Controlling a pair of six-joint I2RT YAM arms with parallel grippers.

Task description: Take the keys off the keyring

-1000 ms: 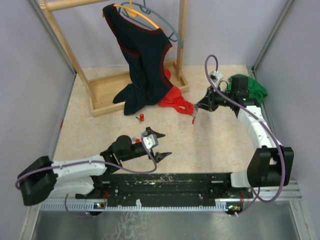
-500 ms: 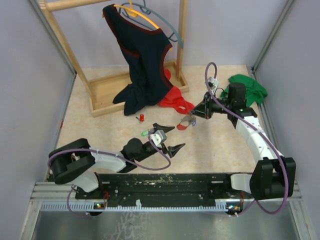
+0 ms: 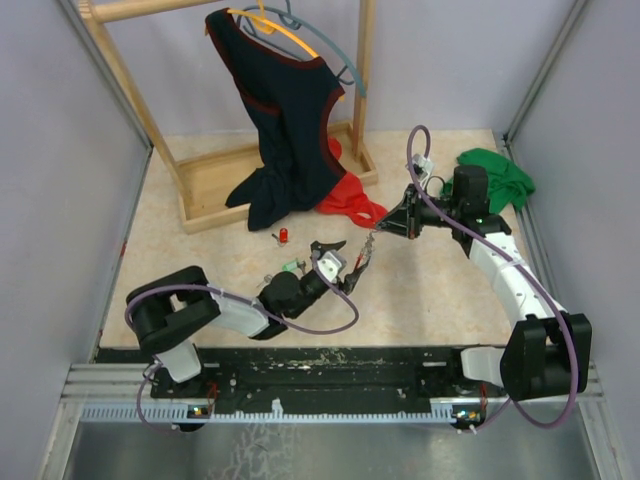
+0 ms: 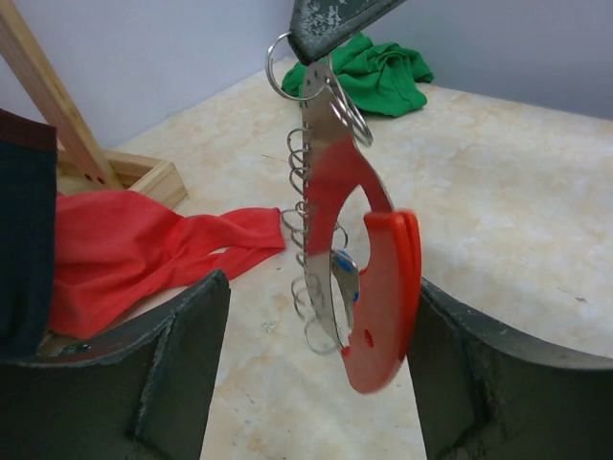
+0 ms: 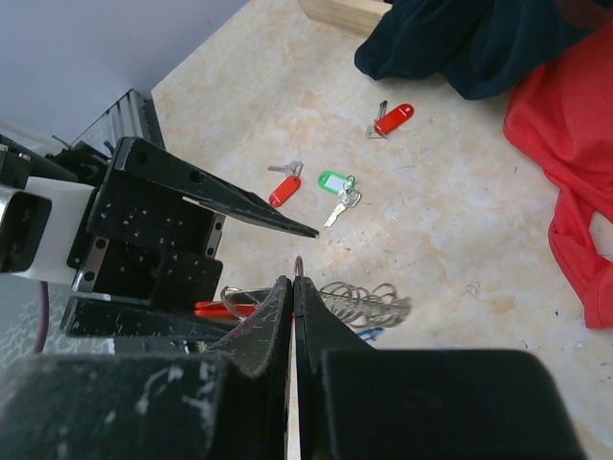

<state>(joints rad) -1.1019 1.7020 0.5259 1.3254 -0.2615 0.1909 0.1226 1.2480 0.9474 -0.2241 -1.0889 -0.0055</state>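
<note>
My right gripper (image 5: 293, 280) is shut on the top ring of the keyring (image 4: 383, 287), which hangs from it above the floor. The keyring is a silvery metal plate with small rings and a red key tag; it also shows in the top view (image 3: 362, 255). A blue key (image 4: 343, 273) hangs on it. My left gripper (image 4: 321, 287) is open, its jaws on either side of the red key tag, not touching it. In the right wrist view, two red keys (image 5: 393, 119) (image 5: 283, 190) and a green key (image 5: 335, 182) lie loose on the floor.
A wooden rack (image 3: 250, 180) with a dark garment (image 3: 285, 130) stands at the back. A red cloth (image 3: 345, 205) lies at its foot, just behind the keyring. A green cloth (image 3: 495, 170) lies at the back right. Walls close both sides.
My left gripper has reached forward and right until its open jaws straddle the keyring. My right gripper has carried the hanging keyring a little left, towards it.
</note>
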